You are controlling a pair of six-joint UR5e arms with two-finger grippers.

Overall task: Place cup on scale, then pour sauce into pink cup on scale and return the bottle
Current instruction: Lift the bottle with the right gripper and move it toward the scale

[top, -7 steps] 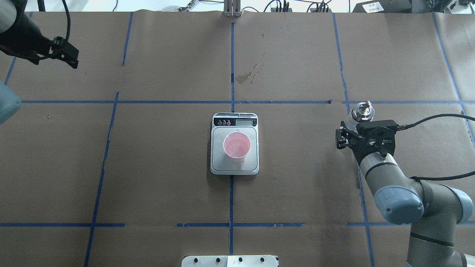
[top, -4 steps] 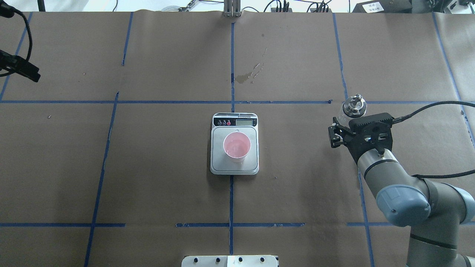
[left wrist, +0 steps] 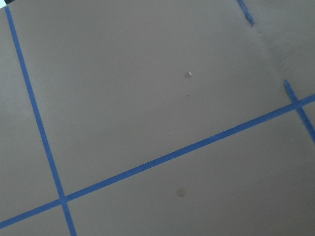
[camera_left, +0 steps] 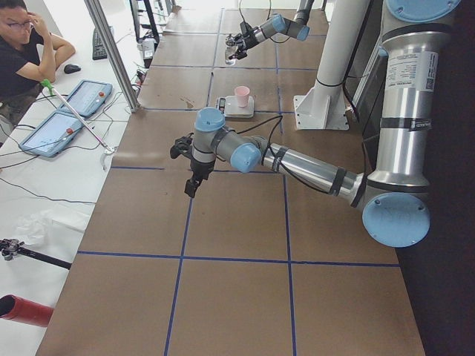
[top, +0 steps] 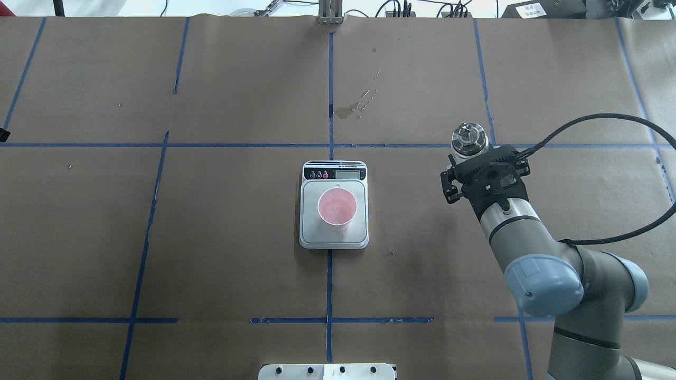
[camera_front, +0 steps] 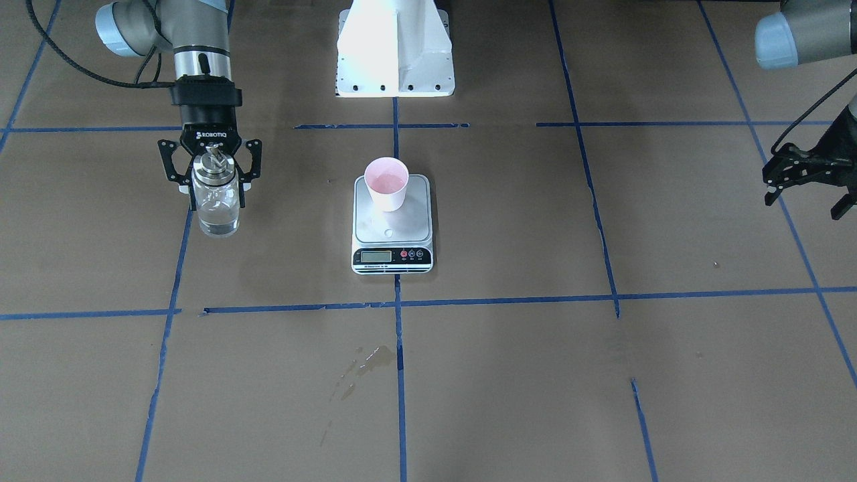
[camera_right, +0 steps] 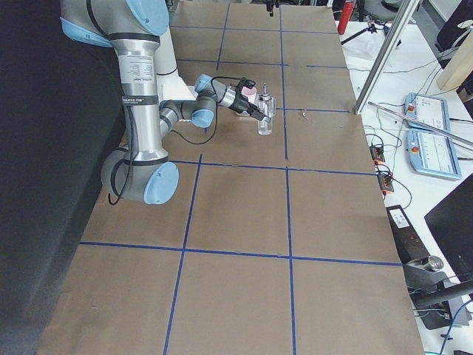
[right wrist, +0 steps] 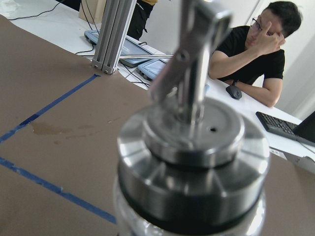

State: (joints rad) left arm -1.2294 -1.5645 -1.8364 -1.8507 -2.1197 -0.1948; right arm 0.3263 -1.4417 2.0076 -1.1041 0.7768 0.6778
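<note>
site: robotics lab | cues: blue-taped paper table [top: 222,253], left arm [camera_left: 297,159], right arm [top: 533,253], seated operator [camera_left: 22,44], tablets [camera_left: 87,96], aluminium post [camera_left: 112,52]

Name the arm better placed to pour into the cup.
Right. The right gripper holds the bottle upright near the scale and cup; the left gripper is empty, far to the side.

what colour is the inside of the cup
Pink. The cup shows it best in the overhead view.

The bottle [camera_front: 215,209] is clear glass, its cap [right wrist: 193,143] glossy metal.
</note>
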